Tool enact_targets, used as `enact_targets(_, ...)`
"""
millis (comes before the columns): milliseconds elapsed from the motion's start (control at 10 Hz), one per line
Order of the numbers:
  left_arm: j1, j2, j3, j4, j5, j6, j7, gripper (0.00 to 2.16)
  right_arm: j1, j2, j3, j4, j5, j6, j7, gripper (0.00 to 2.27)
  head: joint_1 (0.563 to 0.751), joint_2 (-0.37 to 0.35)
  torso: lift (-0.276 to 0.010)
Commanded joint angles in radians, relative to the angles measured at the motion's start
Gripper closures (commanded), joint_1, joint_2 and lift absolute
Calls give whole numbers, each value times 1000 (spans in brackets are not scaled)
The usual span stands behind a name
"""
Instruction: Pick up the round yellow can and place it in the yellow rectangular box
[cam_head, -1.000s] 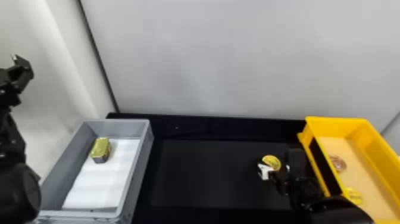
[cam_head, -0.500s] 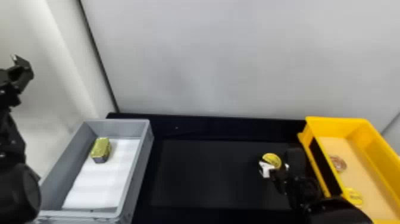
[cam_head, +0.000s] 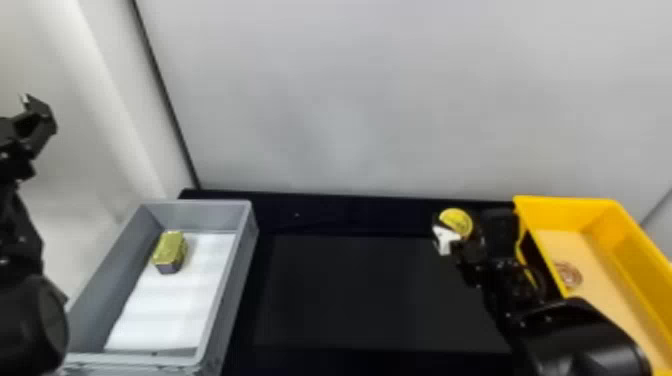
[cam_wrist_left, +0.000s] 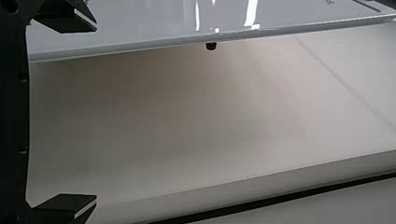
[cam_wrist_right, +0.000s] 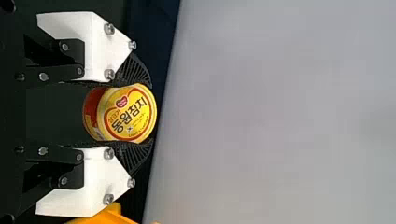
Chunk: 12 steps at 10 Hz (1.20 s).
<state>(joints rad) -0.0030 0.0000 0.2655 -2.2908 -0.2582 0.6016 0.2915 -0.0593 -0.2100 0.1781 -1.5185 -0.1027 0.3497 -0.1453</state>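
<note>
Head view, can: the round yellow can (cam_head: 456, 222) is seen against the back part of the black table (cam_head: 320, 212), just outside the yellow rectangular plastic box (cam_head: 565, 204), on the side toward the middle; its round end is turned toward the camera.
Right gripper (cam_head: 452, 231): clamped on the can, which is held from both sides between the curved, ribbed black pads (cam_wrist_right: 133, 70), as shown by the right wrist view; white brackets (cam_wrist_right: 84, 42) are mounted outside them.
Height of can: it is held clear of the tabletop.
Left gripper (cam_head: 42, 117): parked at the robot's left, beyond the grey box; in the left wrist view its two black fingers (cam_wrist_left: 70, 205) are spread wide apart, with nothing gripped.
Yellow box: placed at the robot's right; a round, flat-looking reddish-brown item (cam_head: 568, 275) is seen on its pale floor, and part of the box is hidden by the right arm.
Grey plastic box (cam_head: 245, 280): placed at the robot's left, lined with a white sheet (cam_head: 160, 310); a rectangular gold-topped tin (cam_head: 170, 250) is set inside, toward the far end.
Background: a pale grey wall (cam_head: 375, 100) is seen behind the table.
</note>
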Motion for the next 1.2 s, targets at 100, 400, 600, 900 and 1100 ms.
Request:
enact_targets(100,0,-3,2,1,1,0,0,5,26,-2,-74,-140,67,62,-25,734,694,14,-61)
enact_targets(400,1,-3,8,1,2,0,2,5,61,-5,-186,-243,120,112,-45,734,694,14,-61)
enact_targets(600,1,-3,11,1,2,0,2,5,92,-5,-253,-304,156,140,-46,734,694,14,-61)
enact_targets(900,1,-3,12,1,4,0,2,5,145,-3,-379,-328,138,169,-53,734,694,14,-61)
enact_targets(1100,1,-3,12,1,4,-2,2,7,168,-2,-451,-285,55,163,-74,734,694,14,-61)
